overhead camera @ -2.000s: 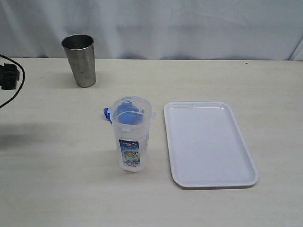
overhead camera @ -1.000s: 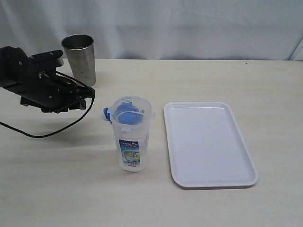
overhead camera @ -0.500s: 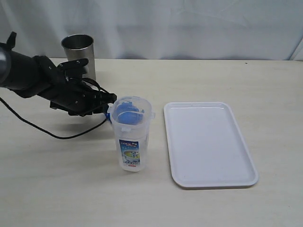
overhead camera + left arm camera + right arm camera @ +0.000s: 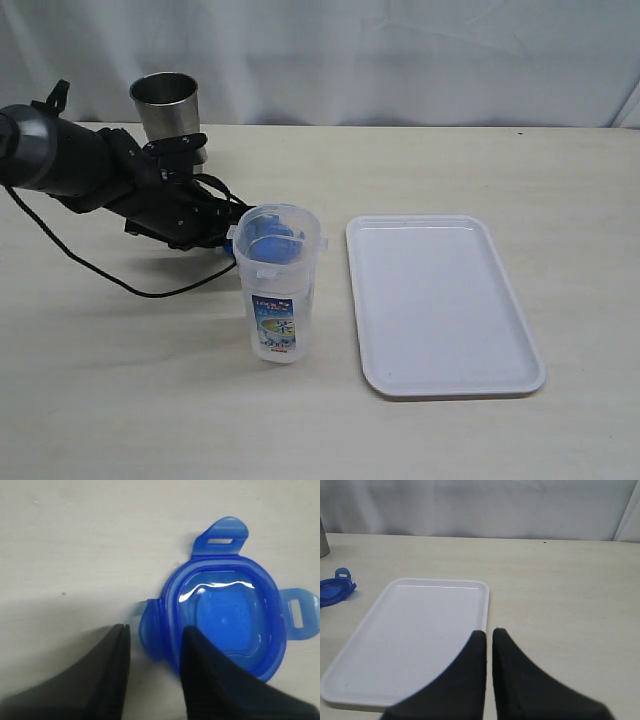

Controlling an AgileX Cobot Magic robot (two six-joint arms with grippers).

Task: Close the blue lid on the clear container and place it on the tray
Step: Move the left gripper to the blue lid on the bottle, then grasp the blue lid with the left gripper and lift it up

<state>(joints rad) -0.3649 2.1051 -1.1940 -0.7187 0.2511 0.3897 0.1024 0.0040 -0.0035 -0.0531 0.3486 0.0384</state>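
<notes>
Exterior: container (image 4: 277,290) upright on table (image 4: 450,170), just left of tray (image 4: 445,305); its blue-green label (image 4: 275,322) is unreadable.
Left wrist: lid (image 4: 225,615) flat on table; left gripper (image 4: 155,635) parted astride one flap (image 4: 148,630).
Right wrist: right gripper (image 4: 489,632) nearly closed, holding nothing.

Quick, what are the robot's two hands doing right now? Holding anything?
Left gripper: open, one finger on each side of the blue lid edge flap, not gripping it yet.
Right gripper: shut, holding nothing.
</notes>
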